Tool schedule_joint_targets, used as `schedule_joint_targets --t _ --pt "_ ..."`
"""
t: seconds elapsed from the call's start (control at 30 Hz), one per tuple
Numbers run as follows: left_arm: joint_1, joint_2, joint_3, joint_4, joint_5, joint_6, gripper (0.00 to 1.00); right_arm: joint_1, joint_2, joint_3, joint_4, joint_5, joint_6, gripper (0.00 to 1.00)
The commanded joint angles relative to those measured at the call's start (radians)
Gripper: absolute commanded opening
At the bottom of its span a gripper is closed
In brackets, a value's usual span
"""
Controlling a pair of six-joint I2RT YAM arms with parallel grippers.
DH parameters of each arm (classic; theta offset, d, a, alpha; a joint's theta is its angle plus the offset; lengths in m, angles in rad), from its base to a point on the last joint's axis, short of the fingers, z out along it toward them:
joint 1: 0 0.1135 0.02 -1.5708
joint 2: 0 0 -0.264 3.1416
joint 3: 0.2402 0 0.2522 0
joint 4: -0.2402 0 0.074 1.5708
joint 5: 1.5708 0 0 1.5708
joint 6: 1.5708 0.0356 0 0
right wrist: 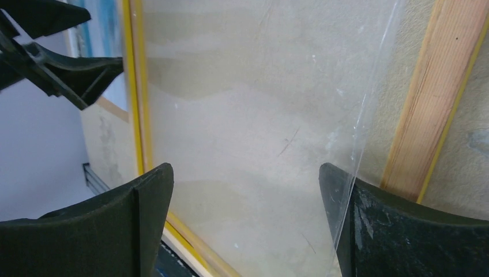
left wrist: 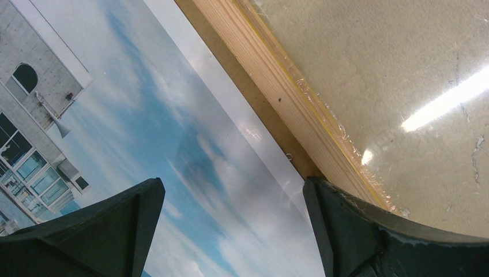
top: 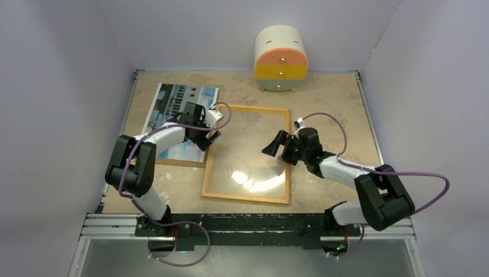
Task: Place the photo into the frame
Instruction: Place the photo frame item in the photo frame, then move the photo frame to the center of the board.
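Observation:
The photo (top: 173,109) lies face up at the left of the table, on a brown backing board (top: 180,162). Right beside it lies the frame (top: 245,198), light wood side up, with a clear glass pane (top: 248,156) inside it. My left gripper (top: 206,137) hangs open over the photo's right edge, close to the frame's left rail (left wrist: 288,98). The photo's sky (left wrist: 190,173) shows between its fingers (left wrist: 115,231). My right gripper (top: 278,150) stands open over the pane near the frame's right rail (right wrist: 427,104). A loose pane edge (right wrist: 369,115) runs in front of its right finger (right wrist: 403,231).
A round white, orange and yellow drawer box (top: 281,57) stands at the back of the table. Purple-grey walls close in the left, right and back sides. A metal rail (top: 248,222) carrying both arm bases runs along the near edge.

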Motion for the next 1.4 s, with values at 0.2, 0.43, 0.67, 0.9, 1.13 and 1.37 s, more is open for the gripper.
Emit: schedule_joint_targets --t 0.2,0.43,0.67,0.9,1.13,1.37 --pt "-0.013 0.017 -0.015 -0.010 0.022 0.002 1.00 0.023 -0.045 0.144 -0.284 0.172 -0.144 0.99" --pt "-0.013 0.015 -0.012 -0.014 0.019 0.003 1.00 0.025 -0.043 0.166 -0.345 0.199 -0.174 0.99" --pt "-0.012 0.013 -0.013 -0.015 0.015 0.004 1.00 0.029 -0.026 0.195 -0.374 0.222 -0.188 0.99" --pt "-0.012 0.013 -0.015 -0.015 0.011 0.008 1.00 0.041 -0.029 0.267 -0.514 0.325 -0.234 0.99" --pt "-0.012 0.012 -0.009 -0.021 0.006 0.008 1.00 0.057 -0.044 0.257 -0.477 0.291 -0.211 0.95" --pt "-0.012 0.016 -0.008 -0.021 0.017 0.003 1.00 0.081 0.006 0.206 -0.391 0.235 -0.166 0.84"
